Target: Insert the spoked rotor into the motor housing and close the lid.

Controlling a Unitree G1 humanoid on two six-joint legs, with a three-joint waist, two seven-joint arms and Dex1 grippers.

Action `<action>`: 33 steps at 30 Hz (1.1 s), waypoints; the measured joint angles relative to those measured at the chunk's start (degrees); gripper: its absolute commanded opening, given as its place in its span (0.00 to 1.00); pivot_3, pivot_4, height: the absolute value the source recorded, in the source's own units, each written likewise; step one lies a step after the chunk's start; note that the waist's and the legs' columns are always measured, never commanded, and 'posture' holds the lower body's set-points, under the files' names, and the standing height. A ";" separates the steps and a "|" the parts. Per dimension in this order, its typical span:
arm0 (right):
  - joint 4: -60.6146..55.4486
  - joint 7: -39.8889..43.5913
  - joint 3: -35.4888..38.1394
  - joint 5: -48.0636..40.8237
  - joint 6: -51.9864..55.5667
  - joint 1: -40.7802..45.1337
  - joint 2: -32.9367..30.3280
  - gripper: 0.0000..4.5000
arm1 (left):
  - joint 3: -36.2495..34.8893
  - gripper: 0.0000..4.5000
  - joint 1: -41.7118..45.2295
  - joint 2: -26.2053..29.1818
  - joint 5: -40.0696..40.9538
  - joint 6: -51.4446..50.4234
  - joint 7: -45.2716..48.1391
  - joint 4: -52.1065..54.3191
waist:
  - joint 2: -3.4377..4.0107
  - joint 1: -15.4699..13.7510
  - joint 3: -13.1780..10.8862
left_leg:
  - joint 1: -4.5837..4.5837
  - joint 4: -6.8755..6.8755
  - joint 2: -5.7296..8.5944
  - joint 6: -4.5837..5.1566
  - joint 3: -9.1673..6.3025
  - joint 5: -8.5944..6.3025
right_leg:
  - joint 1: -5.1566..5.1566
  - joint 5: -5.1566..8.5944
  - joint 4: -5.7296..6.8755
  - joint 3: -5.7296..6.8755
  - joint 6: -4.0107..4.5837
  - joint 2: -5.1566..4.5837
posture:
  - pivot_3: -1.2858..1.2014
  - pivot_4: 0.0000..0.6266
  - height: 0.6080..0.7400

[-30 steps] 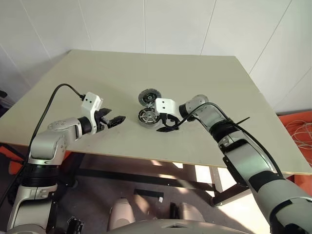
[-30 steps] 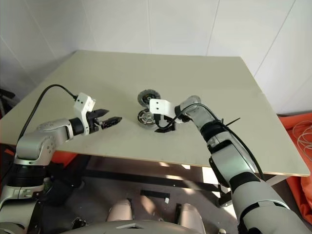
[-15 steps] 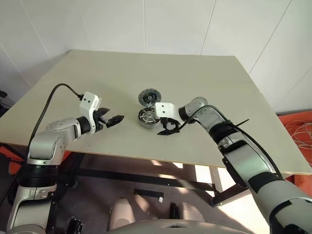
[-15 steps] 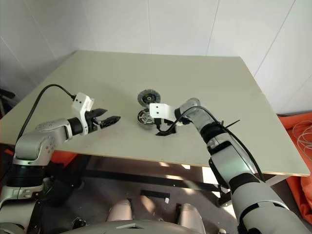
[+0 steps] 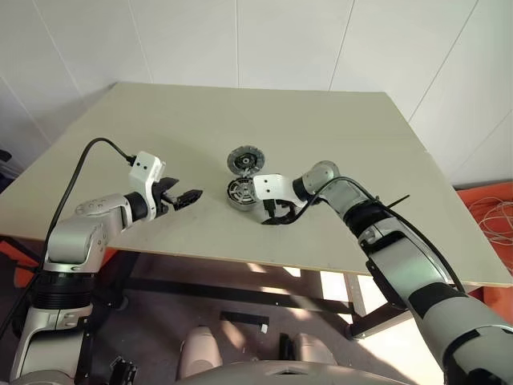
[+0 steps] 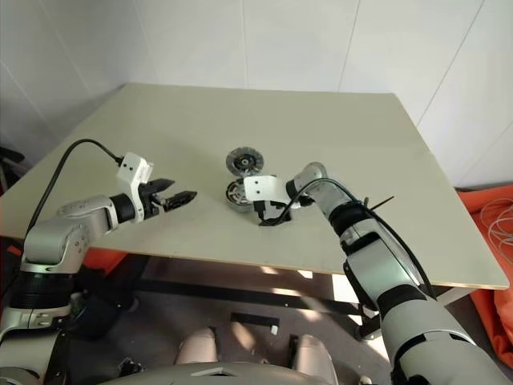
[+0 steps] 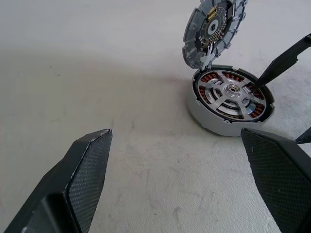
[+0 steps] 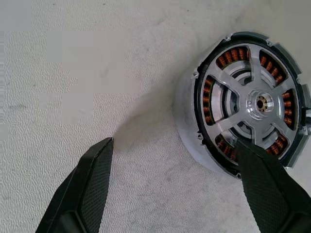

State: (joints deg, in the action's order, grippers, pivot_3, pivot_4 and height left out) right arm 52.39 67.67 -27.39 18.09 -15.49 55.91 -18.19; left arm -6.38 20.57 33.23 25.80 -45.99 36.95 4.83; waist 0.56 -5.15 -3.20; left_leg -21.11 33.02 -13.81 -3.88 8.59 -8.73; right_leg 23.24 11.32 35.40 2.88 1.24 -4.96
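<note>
Spoked rotor (image 8: 252,104) seated in motor housing (image 7: 214,124); lid (image 7: 214,29) propped open behind. My R gripper (image 5: 271,215) alongside housing, L gripper (image 5: 183,197) standing off; both wide open, empty, prob. pre-lid-close.

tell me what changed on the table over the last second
The right claw tipped lower beside the motor housing, jaws open, one fingertip now over its rim. Nothing was taken hold of or let go. The spoked rotor sits in the housing, the lid stands propped open behind it, and the left claw hangs open and empty in the same place.
</note>
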 measured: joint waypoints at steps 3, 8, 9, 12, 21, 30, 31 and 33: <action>0.56 1.55 -1.27 1.44 -1.06 1.45 0.34 1.00 | 0.00 1.00 0.00 -0.02 -0.13 0.18 -0.02 -0.17 | 0.00 0.02 0.00 | 0.00 0.00 0.00 0.01 0.00 0.00 | 0.00 0.00 0.00 0.00 0.00 0.00 | 0.52 0.00 1.00; 0.59 2.70 -2.28 2.60 -2.49 1.91 0.39 1.00 | 0.00 1.00 -0.05 -0.07 -0.14 0.51 -0.30 -0.17 | 0.00 0.30 0.00 | 0.01 0.00 0.00 0.01 0.00 -0.01 | 0.00 0.00 0.00 -0.01 0.01 0.00 | 0.52 0.00 1.00; 0.58 2.80 -2.58 2.84 -2.84 2.07 0.48 1.00 | 0.00 1.00 -0.11 -0.07 -0.14 0.51 -0.35 -0.17 | 0.00 0.47 0.00 | 0.01 0.00 0.00 0.01 0.00 -0.01 | 0.00 0.00 0.00 -0.01 0.01 0.00 | 0.52 0.00 1.00; 1.13 2.89 -3.42 3.88 -3.78 3.14 1.12 1.00 | 0.00 1.00 -0.24 -0.11 -0.12 0.51 -0.46 -0.16 | 0.00 0.88 0.00 | 0.00 0.00 0.00 0.02 0.00 -0.01 | 0.00 0.00 0.00 -0.01 0.01 0.00 | 0.52 0.00 1.00; 7.43 1.26 -4.85 6.01 -6.60 6.76 3.23 1.00 | 0.00 1.00 -0.26 -0.43 -0.12 0.51 -0.82 -0.12 | 0.00 1.29 0.00 | 0.08 0.00 0.00 0.02 -0.02 -0.01 | -0.01 0.02 0.05 -0.01 -0.01 0.00 | 0.52 0.00 1.00; 3.11 4.00 -4.56 5.62 -5.30 6.07 3.00 0.49 | 0.00 1.00 -0.45 -0.48 -0.12 0.51 -1.01 -0.08 | 0.00 1.26 0.00 | -0.01 0.00 -0.01 0.05 -0.04 -0.03 | 0.04 0.04 0.07 -0.01 0.11 0.01 | 0.52 0.00 1.00; 2.91 4.17 -4.52 5.55 -5.20 6.07 3.00 0.42 | 0.01 1.00 -0.45 -0.48 -0.13 0.51 -1.01 -0.09 | 0.00 1.26 0.00 | -0.02 0.00 -0.01 0.08 -0.04 -0.06 | 0.04 0.08 0.05 0.00 0.17 0.01 | 0.52 0.00 1.00; 2.47 4.61 -4.45 5.45 -5.10 5.96 3.01 0.42 | 0.01 1.00 -0.45 -0.50 -0.13 0.51 -1.01 -0.08 | 0.00 1.25 0.00 | -0.04 -0.01 -0.01 0.11 -0.03 -0.11 | 0.05 0.13 0.04 0.01 0.24 0.01 | 0.52 0.00 1.00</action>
State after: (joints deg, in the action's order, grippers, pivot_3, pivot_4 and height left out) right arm 54.85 72.28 -31.84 23.54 -20.59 61.87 -15.18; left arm -6.36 20.12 32.73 25.67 -45.48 35.94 4.74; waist 0.56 -3.90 -3.20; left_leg -21.14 33.02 -13.82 -3.77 8.56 -8.84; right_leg 23.28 11.45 35.44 2.90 1.48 -4.95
